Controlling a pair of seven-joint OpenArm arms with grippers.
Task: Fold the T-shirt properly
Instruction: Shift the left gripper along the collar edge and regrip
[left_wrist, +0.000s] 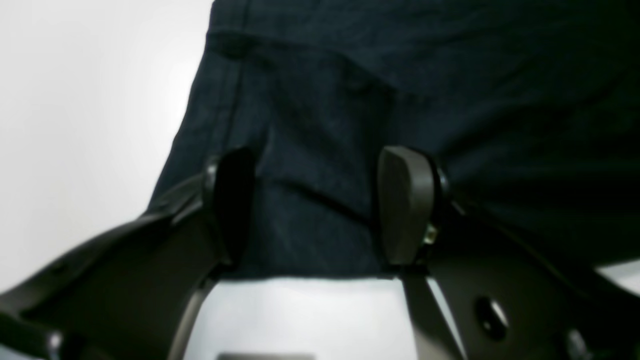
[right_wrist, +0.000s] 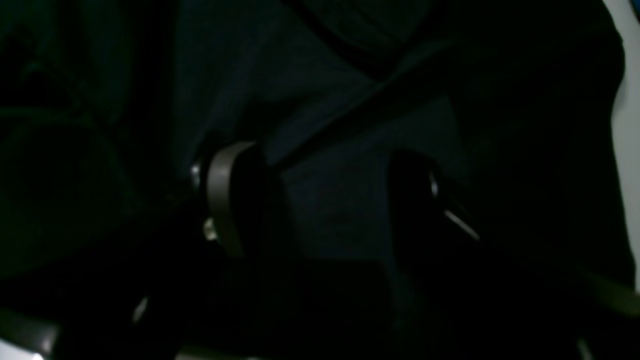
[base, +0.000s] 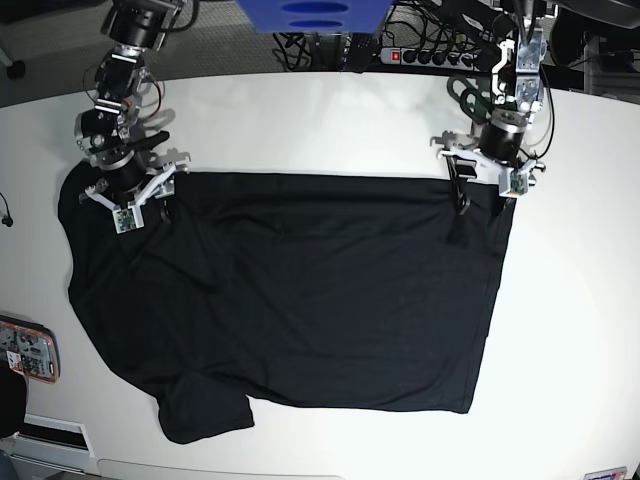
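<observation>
The T-shirt (base: 290, 300) lies spread flat on the white table (base: 580, 300). My left gripper (left_wrist: 315, 205) sits at its far corner, fingers apart with cloth between them; my right gripper (right_wrist: 320, 200) likewise straddles the opposite far corner.

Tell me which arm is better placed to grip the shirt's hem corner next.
Left. The left gripper sits open at the T-shirt's hem corner; the right gripper is at the sleeve end.
</observation>
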